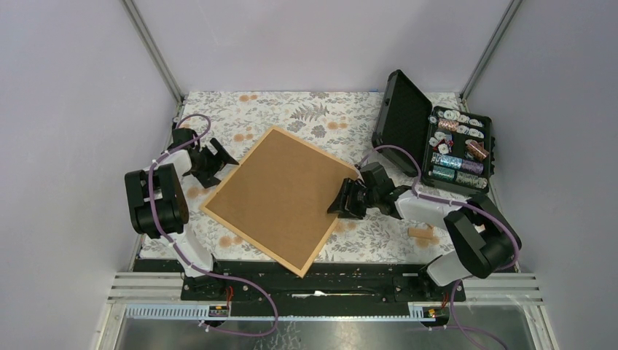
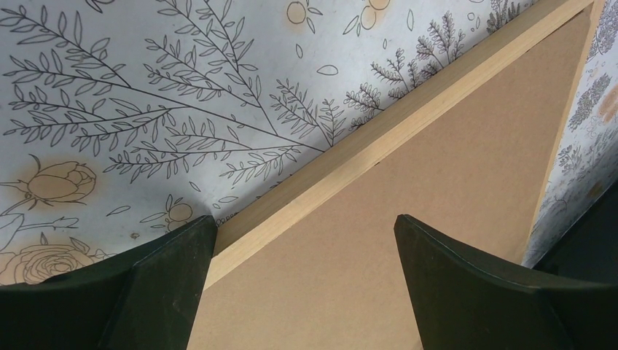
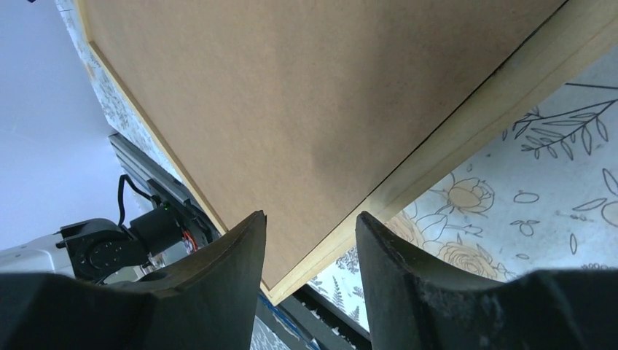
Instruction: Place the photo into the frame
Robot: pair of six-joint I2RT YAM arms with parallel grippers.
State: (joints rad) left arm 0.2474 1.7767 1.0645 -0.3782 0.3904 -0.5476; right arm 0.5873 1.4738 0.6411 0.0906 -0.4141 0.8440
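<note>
The left gripper (image 2: pixel 306 227) stands wide open and empty, one finger over the cloth and the other over the frame (image 2: pixel 364 152). The right gripper (image 3: pixel 310 222), jaws part-way apart, clasps nothing at the opposite edge. The single frame lies flat mid-table, filled by one brown board (image 1: pixel 280 193), on a flowered cloth (image 1: pixel 321 117). One open black case (image 1: pixel 404 120) sits at the far right, with grey walls (image 1: pixel 73 109) around.
</note>
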